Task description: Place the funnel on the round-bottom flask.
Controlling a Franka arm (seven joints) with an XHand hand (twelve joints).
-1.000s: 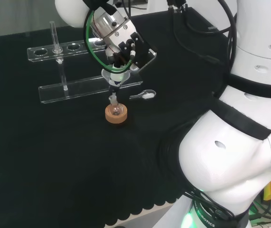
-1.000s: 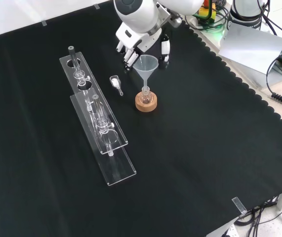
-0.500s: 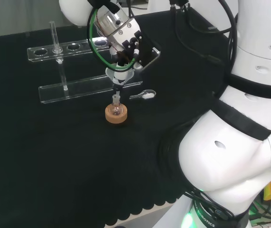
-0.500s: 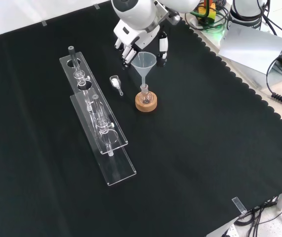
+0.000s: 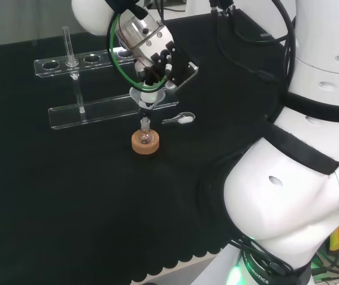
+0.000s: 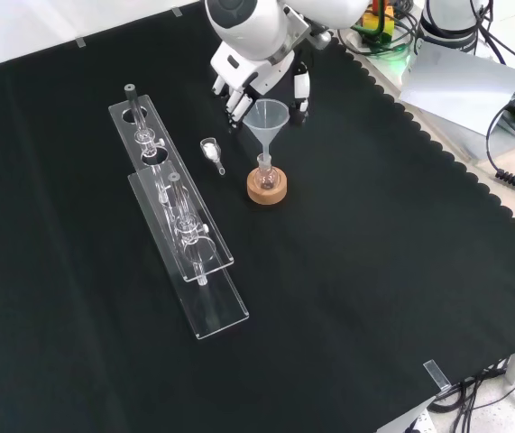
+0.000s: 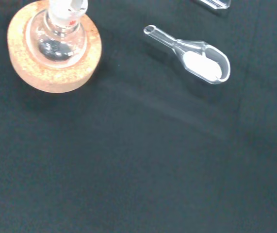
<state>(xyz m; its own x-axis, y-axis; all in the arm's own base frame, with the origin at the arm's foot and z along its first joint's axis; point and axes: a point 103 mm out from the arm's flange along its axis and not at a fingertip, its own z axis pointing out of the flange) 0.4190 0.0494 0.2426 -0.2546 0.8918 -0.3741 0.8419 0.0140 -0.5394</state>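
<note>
A small round-bottom flask [image 6: 265, 175] stands in a cork ring [image 6: 266, 189] on the black cloth; the pair also appear in the head view as flask [image 5: 145, 136] and cork ring [image 5: 145, 145]. Straight above it hangs a clear funnel [image 6: 267, 118], upright. Its stem reaches down to the flask's neck; whether the tip is inside, I cannot tell. The hand [image 6: 259, 76] holds the funnel's cone between fingers [image 6: 234, 101] and thumb. From behind, the hand [image 5: 159, 58] sits over the funnel [image 5: 147, 95]. The wrist view looks down on the flask [image 7: 57, 40] and its cork ring [image 7: 31, 65].
A clear scoop [image 6: 211, 152] with white powder lies left of the flask in the front view, also seen as scoop [image 7: 199, 59]. A long clear test-tube rack [image 6: 178, 221] with a few glass pieces stands farther left; from the head view the rack [image 5: 92, 107] lies beyond the flask.
The hand shifted the funnel a little sideways, keeping it over the flask's neck. Flask, scoop and rack stayed put.
</note>
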